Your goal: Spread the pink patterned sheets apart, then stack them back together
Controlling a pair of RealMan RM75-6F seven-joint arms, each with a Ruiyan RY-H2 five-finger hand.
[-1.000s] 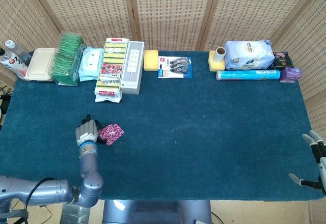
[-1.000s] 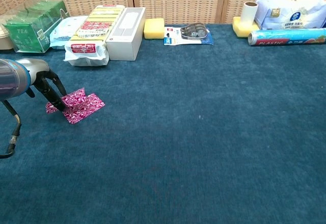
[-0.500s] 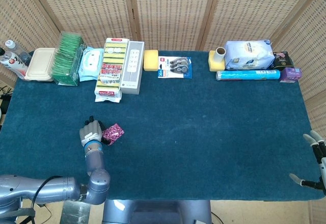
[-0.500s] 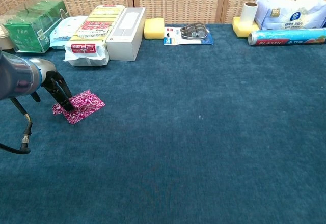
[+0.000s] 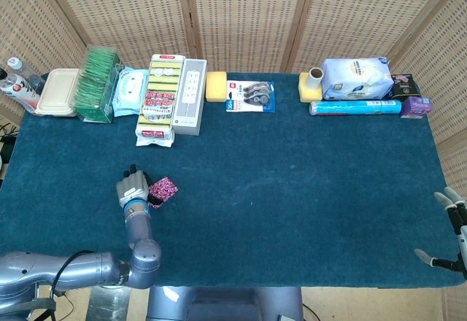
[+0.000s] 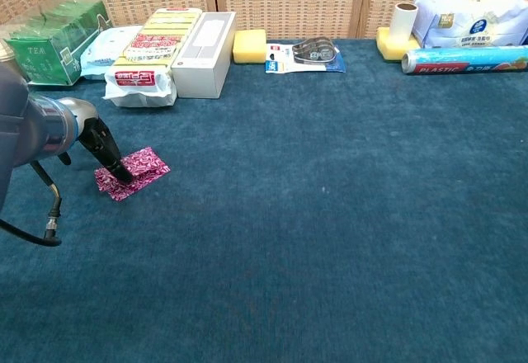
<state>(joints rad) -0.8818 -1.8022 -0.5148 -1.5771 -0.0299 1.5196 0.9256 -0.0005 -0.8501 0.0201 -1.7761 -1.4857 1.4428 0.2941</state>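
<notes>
Sheets: pink patterned sheets (image 6: 132, 172), flat, thin, seen as one stack; count hidden.
Left hand (image 5: 133, 189): fingertips pressed on sheets; nothing grasped.
Right hand (image 5: 454, 232): fingers spread, released.
Table (image 6: 330, 214): teal, felt-like.

pink patterned sheets (image 6: 132, 172) w/ white swirls, on dark teal table (image 6: 330, 214); yellow sponge (image 5: 216, 86) at back.

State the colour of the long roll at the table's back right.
Blue roll, clearest in the head view.

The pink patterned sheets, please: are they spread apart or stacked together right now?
Stacked: pink patterned sheets show as one compact patch under the left hand.
</notes>
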